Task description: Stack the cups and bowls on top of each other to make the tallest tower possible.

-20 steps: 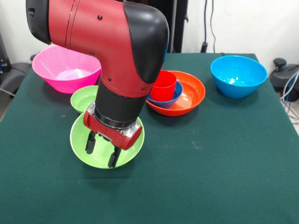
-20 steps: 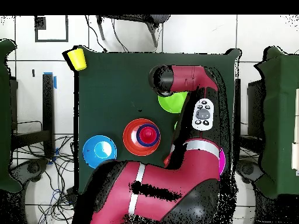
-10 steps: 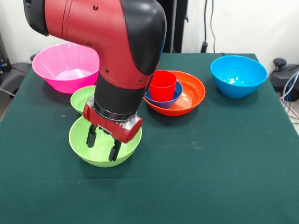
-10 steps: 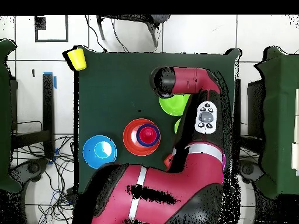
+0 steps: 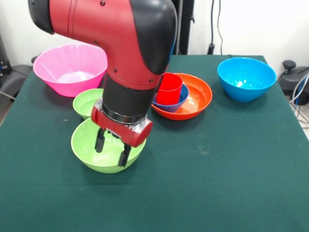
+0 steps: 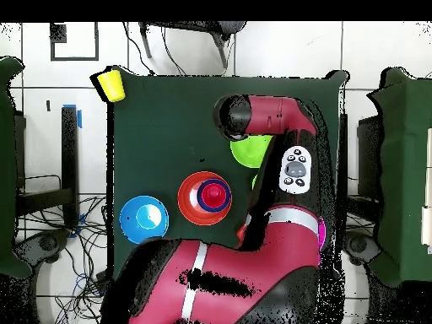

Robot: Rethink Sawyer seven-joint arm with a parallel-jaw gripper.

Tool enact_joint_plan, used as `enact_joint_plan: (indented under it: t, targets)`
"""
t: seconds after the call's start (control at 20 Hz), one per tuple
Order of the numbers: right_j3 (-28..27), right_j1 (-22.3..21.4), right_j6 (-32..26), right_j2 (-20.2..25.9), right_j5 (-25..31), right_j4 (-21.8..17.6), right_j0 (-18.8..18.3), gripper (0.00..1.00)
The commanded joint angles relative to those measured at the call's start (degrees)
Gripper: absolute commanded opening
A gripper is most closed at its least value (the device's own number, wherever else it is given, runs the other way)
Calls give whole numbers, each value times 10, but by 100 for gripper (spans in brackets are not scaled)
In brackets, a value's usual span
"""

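no text, label, brand, number or sign can be read anywhere

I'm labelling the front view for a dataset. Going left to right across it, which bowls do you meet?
Pink bowl → small green bowl → large green bowl under the gripper → small dark blue bowl, holding the red cup → wide orange bowl → blue bowl.

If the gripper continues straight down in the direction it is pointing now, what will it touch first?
Most likely the large light green plastic bowl. The open gripper points down over that bowl, one finger over the inside, the other near the rim. Depth is unclear, so rim or inner wall could come first.
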Motion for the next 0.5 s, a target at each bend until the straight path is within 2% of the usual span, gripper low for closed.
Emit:
enact_joint_plan:
  t: [0.05, 0.5]
  targets:
    - [29, 2, 50, 35, 19, 16, 31, 100]
    - [26, 15, 41, 28, 13, 22, 37, 100]
